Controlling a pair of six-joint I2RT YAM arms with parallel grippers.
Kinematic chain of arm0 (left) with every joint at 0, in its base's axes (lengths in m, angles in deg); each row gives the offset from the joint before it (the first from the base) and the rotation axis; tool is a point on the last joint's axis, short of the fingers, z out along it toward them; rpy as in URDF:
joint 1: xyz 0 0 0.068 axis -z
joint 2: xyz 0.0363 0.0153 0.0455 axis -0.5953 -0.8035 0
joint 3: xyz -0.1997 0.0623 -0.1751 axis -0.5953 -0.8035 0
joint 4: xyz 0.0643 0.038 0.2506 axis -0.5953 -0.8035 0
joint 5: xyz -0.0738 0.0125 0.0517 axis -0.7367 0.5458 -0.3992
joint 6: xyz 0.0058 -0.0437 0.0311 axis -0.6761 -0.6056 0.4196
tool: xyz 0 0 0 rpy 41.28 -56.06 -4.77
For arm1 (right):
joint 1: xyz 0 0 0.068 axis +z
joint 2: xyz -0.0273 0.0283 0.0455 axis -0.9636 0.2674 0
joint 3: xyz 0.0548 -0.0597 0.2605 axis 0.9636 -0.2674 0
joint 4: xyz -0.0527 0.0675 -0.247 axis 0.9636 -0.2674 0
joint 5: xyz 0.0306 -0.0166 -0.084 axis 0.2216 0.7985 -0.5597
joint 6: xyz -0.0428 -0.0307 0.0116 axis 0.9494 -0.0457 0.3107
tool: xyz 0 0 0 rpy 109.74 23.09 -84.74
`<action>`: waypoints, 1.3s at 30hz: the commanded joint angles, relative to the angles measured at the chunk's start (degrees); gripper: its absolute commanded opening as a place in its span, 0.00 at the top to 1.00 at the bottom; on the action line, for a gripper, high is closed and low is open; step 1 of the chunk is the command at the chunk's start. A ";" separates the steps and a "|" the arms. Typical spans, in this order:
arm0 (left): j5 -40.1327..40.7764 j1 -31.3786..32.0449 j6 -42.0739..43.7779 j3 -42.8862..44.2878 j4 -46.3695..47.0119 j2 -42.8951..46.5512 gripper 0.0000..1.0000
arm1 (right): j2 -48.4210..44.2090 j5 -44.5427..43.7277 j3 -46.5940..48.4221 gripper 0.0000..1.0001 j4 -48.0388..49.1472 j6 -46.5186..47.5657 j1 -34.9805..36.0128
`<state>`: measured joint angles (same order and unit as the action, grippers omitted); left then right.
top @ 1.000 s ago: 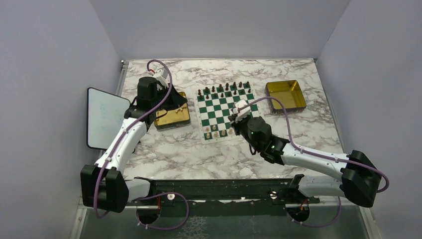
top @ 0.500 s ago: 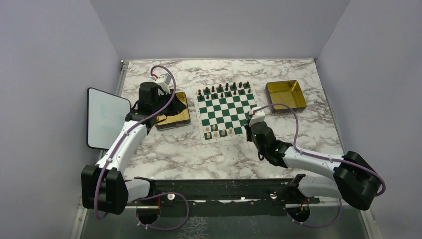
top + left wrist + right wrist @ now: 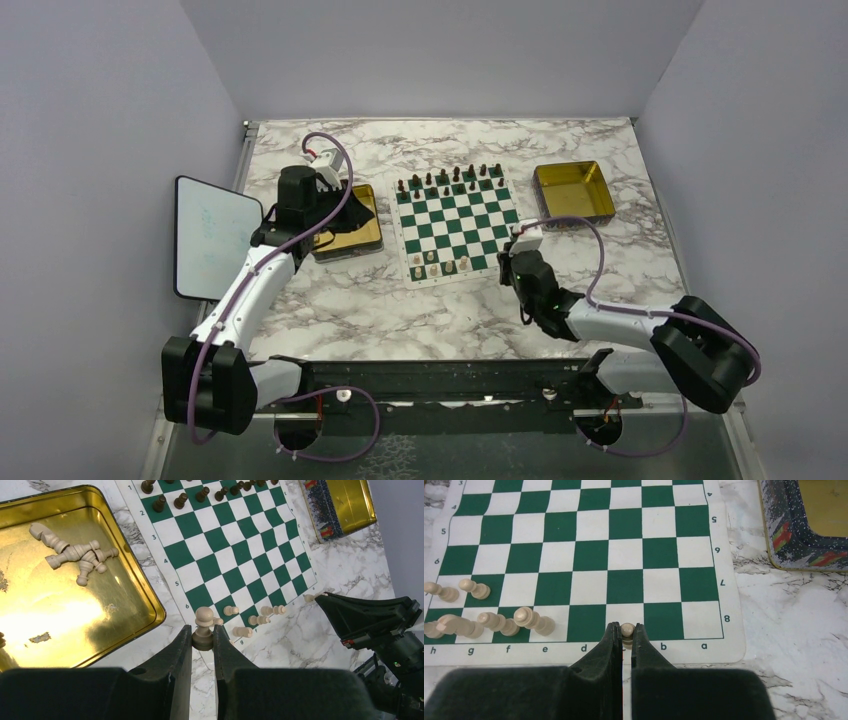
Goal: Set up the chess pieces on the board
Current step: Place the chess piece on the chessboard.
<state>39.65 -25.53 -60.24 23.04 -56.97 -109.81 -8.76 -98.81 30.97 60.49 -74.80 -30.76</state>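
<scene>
The left fingers (image 3: pixel 182 650) were clenched on the base of a cream pawn (image 3: pixel 203 625), which was held upright between them. In the left wrist view the pawn was seen against the near white border of the board (image 3: pixel 235 545), just beside the rim of the left gold tray (image 3: pixel 150 595). More cream pieces (image 3: pixel 75 555) were lying on their sides in a loose heap in that tray.

The right fingers (image 3: pixel 611 640) were closed on a small cream piece (image 3: pixel 627 629), only its rounded head being shown at their tips. In the right wrist view it was seen against the board's near border; from the left wrist view it was seen just off the board's corner, over the marble desk (image 3: pixel 350 300). Whether it touched any surface could not be told.

A few chess pieces (image 3: pixel 440 266) had been set on the board's near two rows, toward its left side. Dark pieces (image 3: pixel 450 180) were lined along the far two rows. A second gold tray (image 3: pixel 573 190) was placed to the board's right, well apart from it.
</scene>
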 commanded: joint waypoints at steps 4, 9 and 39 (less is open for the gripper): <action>-1.29 0.27 0.82 -0.53 0.34 1.24 0.87 | 3.25 -0.29 -0.51 0.99 8.47 0.41 -1.04; -1.31 0.25 0.85 -0.49 0.34 1.24 0.87 | 5.19 0.66 0.06 0.99 9.83 0.20 -1.45; -1.91 0.25 0.94 -0.39 0.42 1.18 0.86 | 13.69 3.25 0.61 0.95 14.22 -0.20 -1.89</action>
<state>39.04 -25.53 -60.24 22.99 -56.97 -109.81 3.70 -96.42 30.97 73.12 -74.51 -32.34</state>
